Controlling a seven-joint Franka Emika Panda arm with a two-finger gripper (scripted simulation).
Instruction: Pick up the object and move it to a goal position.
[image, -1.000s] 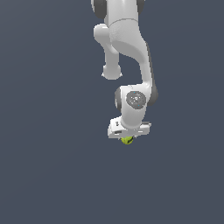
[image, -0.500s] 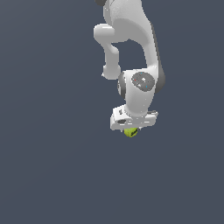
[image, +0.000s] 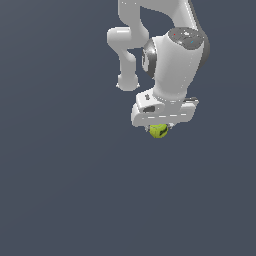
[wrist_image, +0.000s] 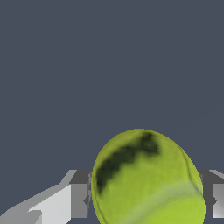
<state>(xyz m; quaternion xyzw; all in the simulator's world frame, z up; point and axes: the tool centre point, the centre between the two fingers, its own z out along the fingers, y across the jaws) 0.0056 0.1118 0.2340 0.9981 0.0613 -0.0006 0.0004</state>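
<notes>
The yellow-green ball (image: 158, 131) with dark curved markings hangs just under the white hand of my arm in the exterior view. My gripper (image: 159, 130) is shut on it, the fingers mostly hidden by the hand. In the wrist view the ball (wrist_image: 146, 179) fills the space between the two grey fingers (wrist_image: 78, 194), one pressing on each side, with my gripper (wrist_image: 146, 194) closed around it. The ball is held up off the dark grey floor.
The white arm (image: 165, 55) reaches in from the top of the exterior view. A plain dark grey floor (image: 65, 190) lies all around.
The arm has lifted and come closer to the exterior camera, carrying the ball with it. The ball stays in the fingers.
</notes>
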